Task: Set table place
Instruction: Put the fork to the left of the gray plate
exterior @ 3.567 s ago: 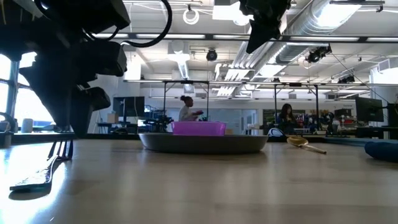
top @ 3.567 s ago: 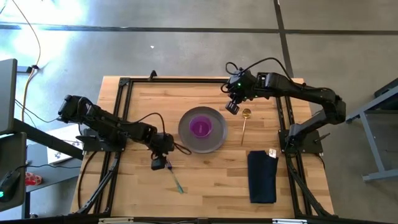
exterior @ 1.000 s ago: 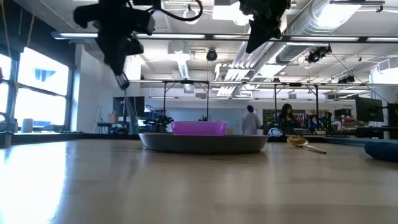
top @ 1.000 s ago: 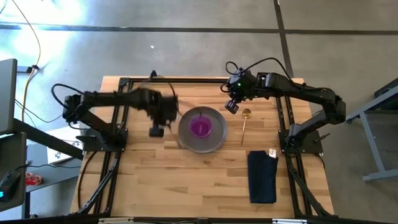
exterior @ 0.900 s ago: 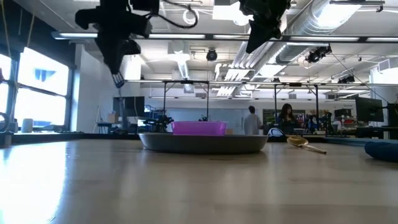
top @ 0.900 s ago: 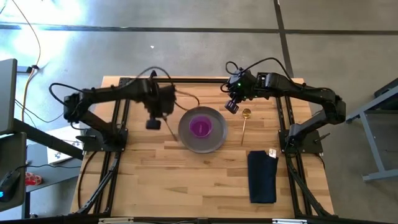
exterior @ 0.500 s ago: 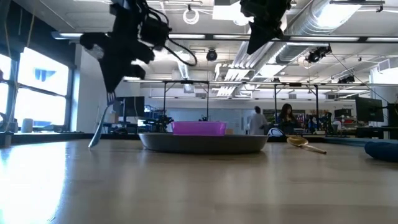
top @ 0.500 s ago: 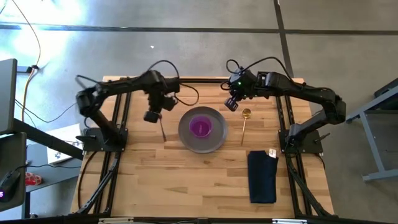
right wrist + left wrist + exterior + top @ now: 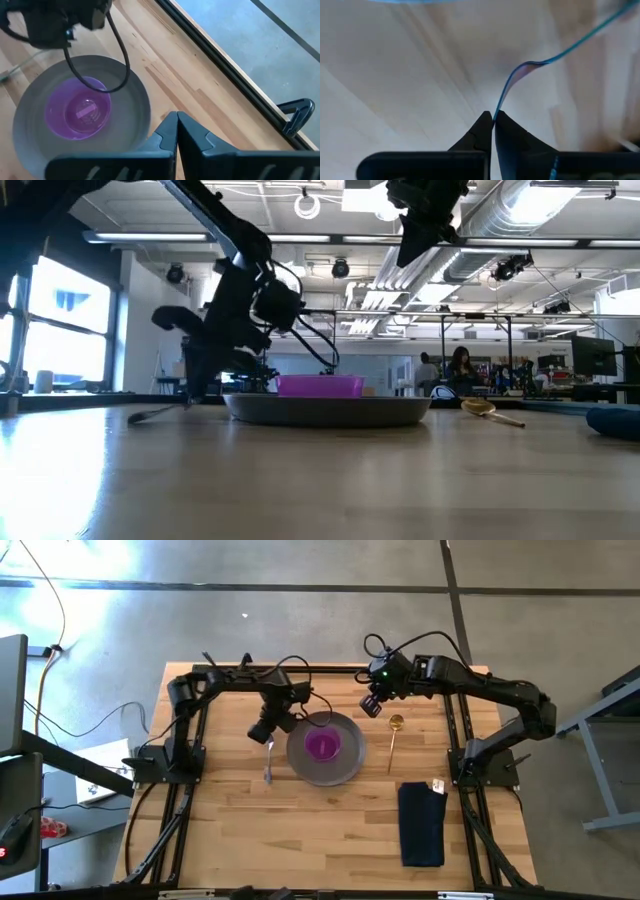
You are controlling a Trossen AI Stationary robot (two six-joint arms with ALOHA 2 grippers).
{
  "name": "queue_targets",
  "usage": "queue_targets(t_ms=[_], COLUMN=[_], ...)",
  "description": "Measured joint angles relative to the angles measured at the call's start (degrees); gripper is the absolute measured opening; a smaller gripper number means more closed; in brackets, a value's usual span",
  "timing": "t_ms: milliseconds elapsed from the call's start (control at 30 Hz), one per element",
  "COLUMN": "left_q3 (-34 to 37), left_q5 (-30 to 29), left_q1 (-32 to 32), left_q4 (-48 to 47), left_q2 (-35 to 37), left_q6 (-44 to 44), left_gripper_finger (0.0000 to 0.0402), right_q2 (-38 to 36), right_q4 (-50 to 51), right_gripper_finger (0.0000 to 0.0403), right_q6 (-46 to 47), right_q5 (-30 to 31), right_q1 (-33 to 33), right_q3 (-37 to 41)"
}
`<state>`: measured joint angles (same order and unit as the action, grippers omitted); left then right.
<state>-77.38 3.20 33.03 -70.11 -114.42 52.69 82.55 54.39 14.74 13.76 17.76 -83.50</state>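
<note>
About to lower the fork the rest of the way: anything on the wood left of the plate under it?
Nothing visible. The left gripper is shut on the fork, just left of the plate, with bare table there.

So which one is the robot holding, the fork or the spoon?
The fork, pinched in the left gripper left of the plate. The gold spoon lies alone on the plate's other side.
</note>
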Motion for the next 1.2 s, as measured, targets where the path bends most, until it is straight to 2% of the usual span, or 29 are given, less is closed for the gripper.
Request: queue_targets(t_ms=[333, 667, 933, 1200], left_q3=[-0.48, -0.68, -0.68, -0.68], left_q5=[-9.35, -9.81, -9.15, -13.00], left_q1=[0.37, 1.48, 1.47, 1.47], left_q4=[4.64, 3.57, -3.15, -6.41], left_q2=[-1.26, -1.28, -1.28, -1.28], left_q6=[1.07, 2.05, 6.73, 12.28], left_gripper_finger=[0.0001, 0.0001, 0.0001, 0.0000], right_q2=[0.01, 0.01, 0.00, -0.01], right_q4=[0.04, 0.04, 0.08, 0.09], right_gripper_finger=[0.0000, 0.0000, 0.0000, 0.0000], right_q6=[1.77, 1.77, 1.77, 1.79], right_q5=[0.00, 0.00, 0.00, 0.00], right_q1=[0.00, 0.00, -0.02, 0.00], right_q3=[0.00, 0.00, 0.00, 0.00])
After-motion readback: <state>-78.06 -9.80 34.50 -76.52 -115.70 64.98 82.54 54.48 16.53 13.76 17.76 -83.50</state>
